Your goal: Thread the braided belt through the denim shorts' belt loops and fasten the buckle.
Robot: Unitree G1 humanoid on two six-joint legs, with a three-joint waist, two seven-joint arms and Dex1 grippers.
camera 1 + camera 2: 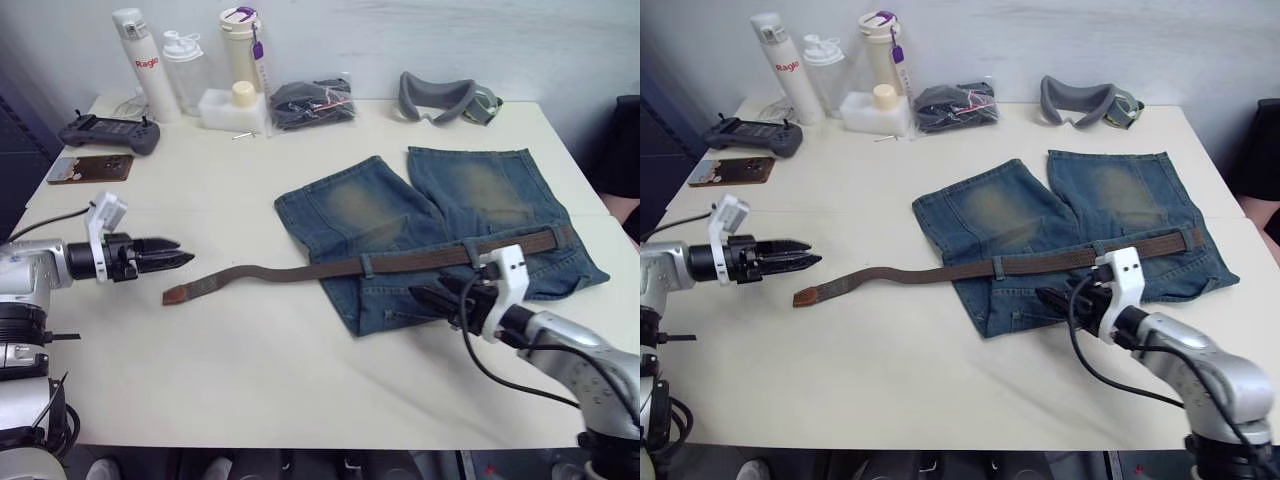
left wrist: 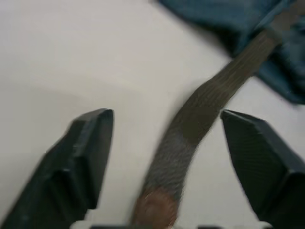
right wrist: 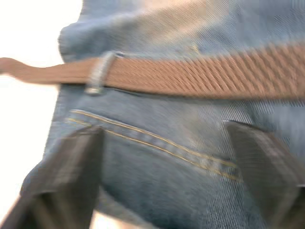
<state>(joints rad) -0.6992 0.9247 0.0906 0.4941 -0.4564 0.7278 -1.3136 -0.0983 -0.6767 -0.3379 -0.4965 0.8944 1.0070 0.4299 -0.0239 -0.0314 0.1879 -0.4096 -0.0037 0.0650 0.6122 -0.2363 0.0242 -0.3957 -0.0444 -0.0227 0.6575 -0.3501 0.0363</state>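
Note:
The denim shorts (image 1: 400, 215) lie flat right of the table's middle, waistband toward me. The braided belt (image 1: 300, 270) runs through the belt loops (image 1: 367, 265) along that waistband, and its free brown tip (image 1: 175, 293) trails off to the left on the bare table. The buckle is hidden. My left gripper (image 1: 186, 252) hovers open just left of and above the belt's tip; the strap (image 2: 200, 114) lies ahead between its fingers. My right gripper (image 1: 425, 295) is open over the shorts' fabric just below the belt (image 3: 190, 76), near a loop (image 3: 97, 71).
Along the back edge stand bottles (image 1: 140, 60), a white box (image 1: 230, 110), a dark bundle in clear plastic (image 1: 312, 102) and grey goggles (image 1: 445, 98). A black controller (image 1: 108, 132) and a phone (image 1: 90, 168) lie at the back left.

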